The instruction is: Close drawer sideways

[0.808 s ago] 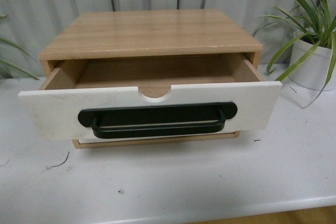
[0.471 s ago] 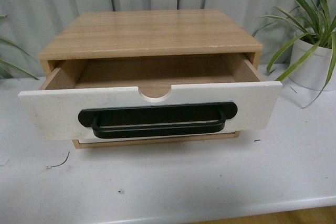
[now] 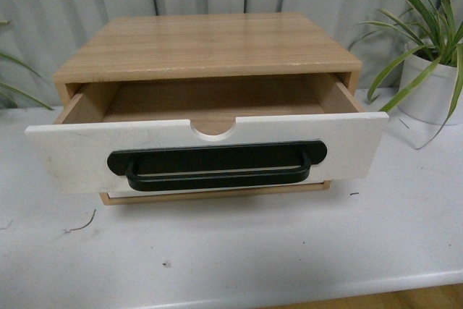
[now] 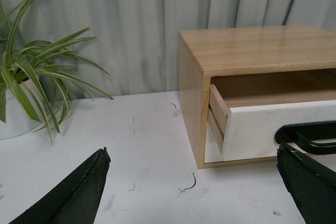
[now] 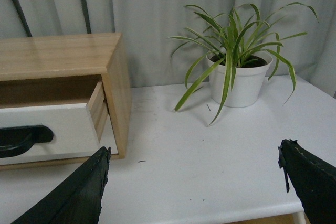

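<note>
The drawer (image 3: pixel 65 153) has a white front, a long black bar handle (image 3: pixel 217 166) and a half-round notch in its top edge. It stands pulled out of a light wood cabinet (image 3: pixel 206 45) and looks empty inside. The drawer also shows in the left wrist view (image 4: pixel 252 129) and in the right wrist view (image 5: pixel 52 129). My left gripper (image 4: pixel 194 192) is open over the table, off the cabinet's left end. My right gripper (image 5: pixel 194 187) is open over the table, off the cabinet's right end. Neither gripper shows in the front view.
The cabinet stands on a white table (image 3: pixel 289 251). A spider plant in a white pot (image 3: pixel 430 88) stands right of the cabinet, also in the right wrist view (image 5: pixel 239 80). Another plant (image 4: pixel 26 93) stands to the left. Grey curtains hang behind. The table's front edge is close.
</note>
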`<action>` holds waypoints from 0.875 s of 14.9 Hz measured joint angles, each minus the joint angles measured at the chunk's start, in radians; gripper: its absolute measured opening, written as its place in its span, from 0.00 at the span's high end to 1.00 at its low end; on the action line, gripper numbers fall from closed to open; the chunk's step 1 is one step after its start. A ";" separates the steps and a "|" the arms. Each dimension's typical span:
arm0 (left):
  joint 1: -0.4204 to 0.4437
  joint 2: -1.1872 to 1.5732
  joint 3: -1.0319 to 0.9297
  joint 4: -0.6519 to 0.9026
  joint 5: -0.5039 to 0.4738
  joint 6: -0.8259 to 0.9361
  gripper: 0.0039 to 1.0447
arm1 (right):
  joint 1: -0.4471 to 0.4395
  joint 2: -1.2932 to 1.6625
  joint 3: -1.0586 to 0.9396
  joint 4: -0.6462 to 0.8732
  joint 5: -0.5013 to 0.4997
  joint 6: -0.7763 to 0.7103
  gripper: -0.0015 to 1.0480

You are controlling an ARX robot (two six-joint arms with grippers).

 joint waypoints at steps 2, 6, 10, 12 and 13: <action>0.000 0.000 0.000 0.000 0.000 0.000 0.06 | 0.000 0.000 0.000 0.000 0.000 0.000 0.06; 0.000 0.000 0.000 0.000 0.000 0.000 0.06 | 0.000 0.000 0.000 0.000 0.000 0.000 0.06; 0.000 0.000 0.000 0.000 0.000 0.000 0.06 | 0.000 0.000 0.000 0.000 0.000 0.000 0.06; 0.000 0.000 0.000 0.000 0.000 0.000 0.06 | 0.000 0.000 0.000 0.000 0.000 0.000 0.06; 0.000 0.000 0.000 0.000 0.000 0.000 0.06 | 0.000 0.000 0.000 0.000 0.000 0.000 0.06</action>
